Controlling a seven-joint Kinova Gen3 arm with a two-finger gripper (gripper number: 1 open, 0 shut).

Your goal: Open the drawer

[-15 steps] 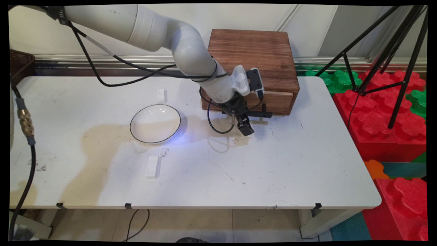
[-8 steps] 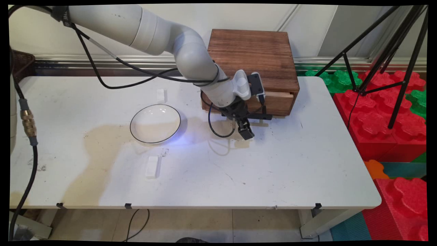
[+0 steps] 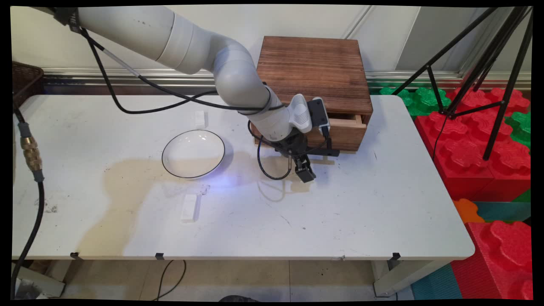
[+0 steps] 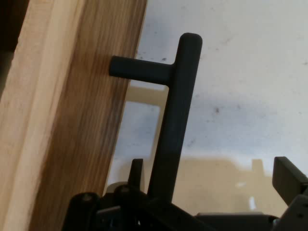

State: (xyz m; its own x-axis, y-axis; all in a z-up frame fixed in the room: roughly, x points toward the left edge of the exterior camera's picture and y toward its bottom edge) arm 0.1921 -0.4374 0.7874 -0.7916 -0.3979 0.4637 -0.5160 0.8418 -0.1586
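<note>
- The black two-finger gripper (image 3: 305, 170) is seen low over the white counter (image 3: 263, 221), just in front of the dark brown wooden box (image 3: 314, 72) that stands at the counter's far edge, toward 1 o'clock.
- The box's pale-edged wooden drawer (image 3: 340, 129) is seen pulled a short way out of the box front.
- In the hand view, the drawer's black bar handle (image 4: 175, 120) is seen passing between the gripper's fingers (image 4: 288, 180), which are spread apart: the gripper is released, with the far finger well clear of the bar.
- A round white plate with a thin black rim (image 3: 193, 154) lies at 9 o'clock from the gripper.
- A small white rectangular block (image 3: 189, 207) lies near the plate, at its 6 o'clock; a smaller white block (image 3: 200, 118) lies at its 12 o'clock.
</note>
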